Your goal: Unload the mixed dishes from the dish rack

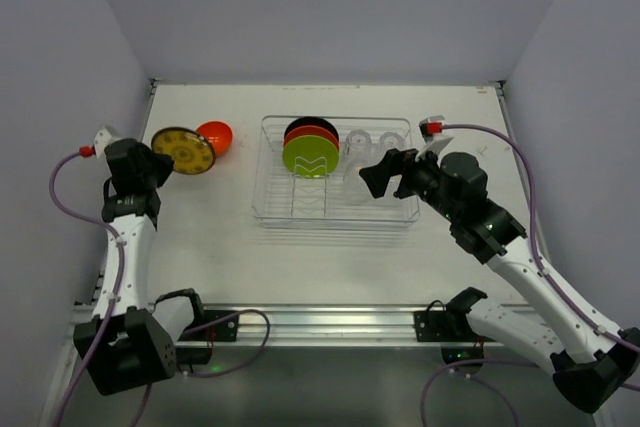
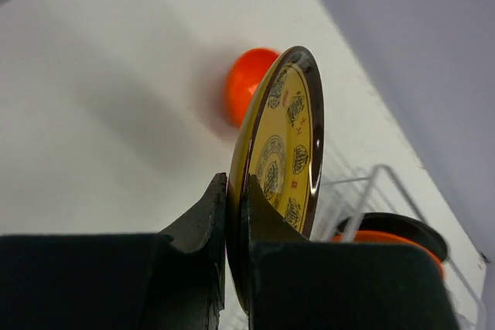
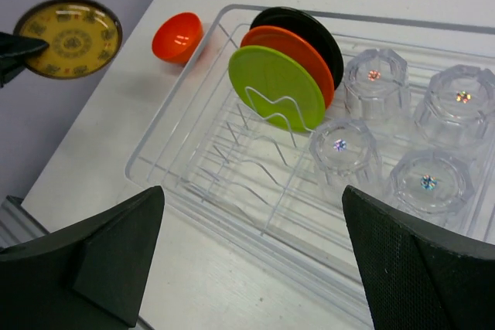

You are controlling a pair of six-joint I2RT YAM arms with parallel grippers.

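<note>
Gripping yellow-brown plate (image 2: 282,144) at its rim: left gripper (image 2: 236,214) is clamping it left of the dish rack (image 1: 268,209), near the orange bowl (image 1: 215,135). Stiff, glossy, probably slippery. Right gripper (image 1: 385,175) is gaping wide, empty.

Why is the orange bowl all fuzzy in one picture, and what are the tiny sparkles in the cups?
Left wrist view: the orange bowl sits far behind the sharp yellow-brown plate, so it comes out blurred. Right wrist view: the clear tumblers catch the light, with one small glint in the middle of each, and the bowl looks crisp there.
</note>
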